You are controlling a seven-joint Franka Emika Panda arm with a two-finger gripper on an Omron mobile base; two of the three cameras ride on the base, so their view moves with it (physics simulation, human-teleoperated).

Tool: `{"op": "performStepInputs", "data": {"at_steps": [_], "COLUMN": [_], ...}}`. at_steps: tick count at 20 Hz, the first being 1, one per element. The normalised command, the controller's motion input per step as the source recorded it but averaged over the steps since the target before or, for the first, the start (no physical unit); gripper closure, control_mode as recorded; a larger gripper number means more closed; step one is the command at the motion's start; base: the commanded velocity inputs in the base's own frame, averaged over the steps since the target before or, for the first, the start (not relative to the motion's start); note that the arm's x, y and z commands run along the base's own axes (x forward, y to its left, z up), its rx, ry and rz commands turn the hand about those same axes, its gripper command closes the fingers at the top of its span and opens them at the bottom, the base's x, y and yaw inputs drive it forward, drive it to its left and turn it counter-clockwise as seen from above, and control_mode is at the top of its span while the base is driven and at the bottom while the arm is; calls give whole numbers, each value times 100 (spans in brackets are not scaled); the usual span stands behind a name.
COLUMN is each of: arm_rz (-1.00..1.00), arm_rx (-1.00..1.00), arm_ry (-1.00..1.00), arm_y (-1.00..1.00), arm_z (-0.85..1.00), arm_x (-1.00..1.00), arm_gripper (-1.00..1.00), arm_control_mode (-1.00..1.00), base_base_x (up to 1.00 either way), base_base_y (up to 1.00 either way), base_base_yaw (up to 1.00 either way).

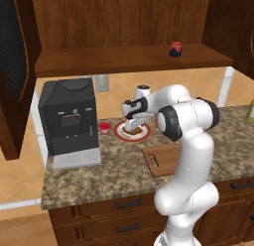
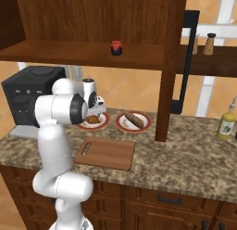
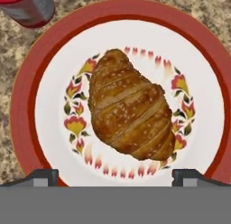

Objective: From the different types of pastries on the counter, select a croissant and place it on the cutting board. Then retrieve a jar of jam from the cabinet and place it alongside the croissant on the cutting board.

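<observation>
The gripper [image 3: 115, 175] hangs just above the croissant [image 3: 130, 105], its two fingertips [image 3: 43, 177] set wide apart with nothing between them, released and empty. The spread looks chosen to straddle the pastry, which lies slanted near the middle of a red-rimmed plate [image 3: 20, 119], so a straight descent should bring one tip down on each side of it. In the left base view the arm reaches forward and down over this plate, toward the back of the worktop [image 1: 99, 173].

The cutting board [image 2: 105, 153] lies at the front edge of the worktop, just in front of the plate, its slot handle at the short end nearer the coffee machine [image 1: 68, 118]. It is bare, so the carry is short. The jar of jam [image 2: 116, 47] stands on the cabinet shelf [image 2: 69, 53], well above.

A small red cup [image 1: 104, 127] sits just beside the plate on the coffee machine's side; I judge it the nearest thing a finger could knock. A second plate [image 2: 147, 124] bearing the longer, darker pastry [image 2: 134, 119] lies beside the first, toward the cabinet's upright post [image 2: 164, 104]. A yellow bottle [image 2: 227, 123] stands well apart at the far end.
</observation>
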Motion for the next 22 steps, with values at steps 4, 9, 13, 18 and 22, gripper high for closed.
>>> {"op": "performStepInputs", "data": {"at_steps": [4, 9, 13, 18, 22], "arm_rz": [3, 6, 5, 10, 10], "arm_rx": [0, 3, 0, -1, -10], "arm_ry": [0, 0, 0, 0, 2], "arm_y": [15, -2, 0, 10, 19], "arm_z": [-43, -13, -12, -53, -92], "arm_x": [26, 38, 26, 17, -14], "arm_gripper": [-100, -100, -100, -100, 100], "arm_control_mode": [-100, -100, -100, -100, -100], "base_base_x": [0, 0, 0, 0, 0], "base_base_y": [0, 0, 0, 0, 0], "base_base_yaw": [0, 0, 0, 0, 0]}}
